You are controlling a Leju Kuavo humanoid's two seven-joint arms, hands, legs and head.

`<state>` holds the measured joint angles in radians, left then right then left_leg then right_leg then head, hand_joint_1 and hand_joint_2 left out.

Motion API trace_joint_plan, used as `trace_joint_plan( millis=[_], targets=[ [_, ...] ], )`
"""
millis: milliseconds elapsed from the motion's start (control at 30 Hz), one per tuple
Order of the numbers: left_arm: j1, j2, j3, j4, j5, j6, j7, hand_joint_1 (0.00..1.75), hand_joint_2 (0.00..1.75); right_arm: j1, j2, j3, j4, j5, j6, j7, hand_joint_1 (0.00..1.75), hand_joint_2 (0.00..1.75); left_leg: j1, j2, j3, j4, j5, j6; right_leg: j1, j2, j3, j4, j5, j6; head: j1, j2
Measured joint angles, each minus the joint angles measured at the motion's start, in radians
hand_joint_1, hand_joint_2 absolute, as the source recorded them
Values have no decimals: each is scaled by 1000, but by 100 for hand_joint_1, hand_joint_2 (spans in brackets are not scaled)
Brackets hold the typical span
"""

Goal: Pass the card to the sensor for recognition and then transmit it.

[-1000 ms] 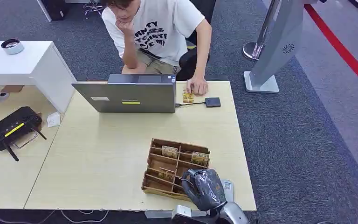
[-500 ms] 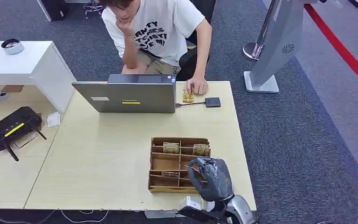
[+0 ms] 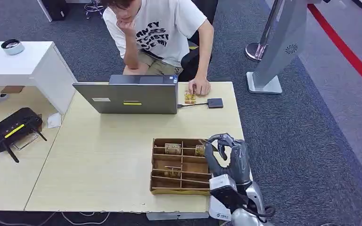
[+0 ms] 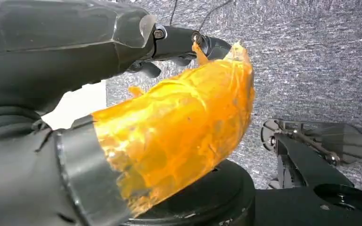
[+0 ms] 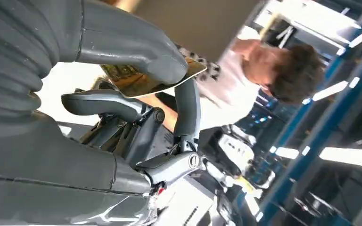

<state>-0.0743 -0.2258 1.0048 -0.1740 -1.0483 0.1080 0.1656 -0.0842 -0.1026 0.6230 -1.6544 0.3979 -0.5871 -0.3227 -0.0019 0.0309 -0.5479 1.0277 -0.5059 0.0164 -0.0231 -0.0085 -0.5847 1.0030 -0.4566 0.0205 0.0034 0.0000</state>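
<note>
Right hand at lower right of head view, raised over right edge of wooden organizer tray; thumb and finger pinch card, seen in right wrist view. Left hand hangs by floor, one finger wrapped in orange tape; it holds nothing, but how open or closed its grip is stays unclear. Tray slots hold more cards. Farther up table: laptop, small black sensor on cable, person's hand beside it.

Card, thin with printed yellow-brown face, is lying pinched flat between the thumb and fingers of the right hand, above the table's right edge.
</note>
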Motion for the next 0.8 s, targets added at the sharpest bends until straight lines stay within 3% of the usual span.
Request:
trace_joint_plan(
  millis=[233, 633, 800],
  targets=[
    [0, 1, 0, 0, -18, -15, -2, 0, 0, -50, 7, -6, -21, 14, 11, -8, 175, 175, 0, 0, 0, 0, 0, 0, 0, 0, 0, 0, 0, 0, 0, 0],
    [-3, 10, -19, 0, -69, -47, 3, 0, 0, -226, 45, 15, 47, 125, 26, 94, 175, 175, 0, 0, 0, 0, 1, 0, 0, 0, 0, 0, 1, -1, 0, 0],
    [-3, 12, -35, 0, -87, -53, 10, 0, 0, -289, 61, 17, 121, 163, 37, 104, 175, 175, 0, 0, 0, 0, 1, 0, 0, 0, 0, 0, 1, -1, 0, 0]
  ],
)
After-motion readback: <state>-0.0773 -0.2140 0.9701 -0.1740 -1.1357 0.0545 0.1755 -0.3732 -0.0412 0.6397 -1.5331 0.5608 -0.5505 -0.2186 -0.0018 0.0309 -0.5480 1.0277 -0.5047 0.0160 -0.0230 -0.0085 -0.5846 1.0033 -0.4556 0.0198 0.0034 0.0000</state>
